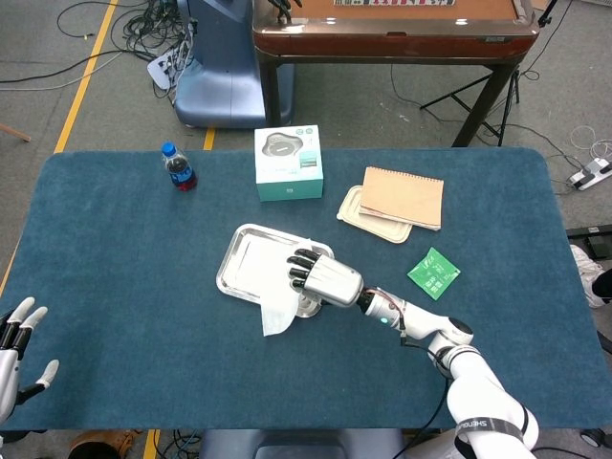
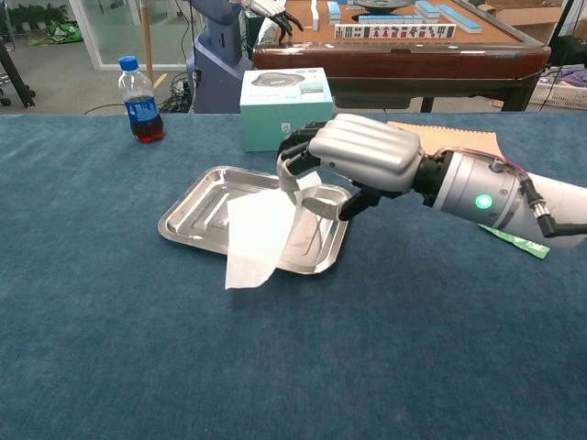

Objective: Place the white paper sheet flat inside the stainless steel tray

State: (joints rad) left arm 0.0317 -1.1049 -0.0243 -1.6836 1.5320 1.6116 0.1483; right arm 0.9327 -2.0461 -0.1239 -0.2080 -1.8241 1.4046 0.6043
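Chest view shows the right hand point(image 2: 353, 165) pinching the far corner of the paper point(image 2: 259, 234), which slopes down from the hand across the tray point(image 2: 197, 220), its long axis running toward the robot, its near end over the tray's front rim onto the table point(image 2: 413, 348). Head view alone shows the left hand point(image 1: 19, 349), fingers spread and holding nothing, well apart.

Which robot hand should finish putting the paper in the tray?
The right hand, probably. It already pinches the white paper sheet over the stainless steel tray, though one corner hangs over the near rim. The left hand sits open at the table's far left edge, well away from both.
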